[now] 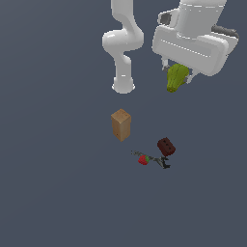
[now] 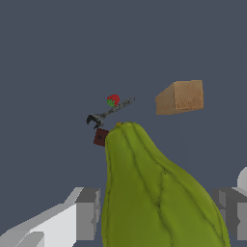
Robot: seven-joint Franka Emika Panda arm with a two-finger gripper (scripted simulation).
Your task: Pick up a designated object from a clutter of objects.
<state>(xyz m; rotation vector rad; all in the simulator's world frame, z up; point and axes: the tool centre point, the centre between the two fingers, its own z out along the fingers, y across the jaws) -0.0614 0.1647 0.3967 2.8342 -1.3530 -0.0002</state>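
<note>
Pear (image 1: 176,77) clamped in gripper (image 1: 177,76), fingers (image 2: 88,213) closed on its sides, lifted well above wooden block (image 1: 120,124); brown block (image 1: 166,146), strawberry (image 1: 143,160), tool (image 1: 159,160) lie on floor near wooden block; pick looks done, nothing obvious left

White jointed arm (image 1: 123,43), grey fingers (image 2: 87,212)

Simulated test scene, no real room: flat featureless grey counter (image 1: 53,183) filling both views, no walls or furniture. White arm base (image 1: 123,86) just behind tan wooden block (image 1: 120,124); few small props near block.
</note>
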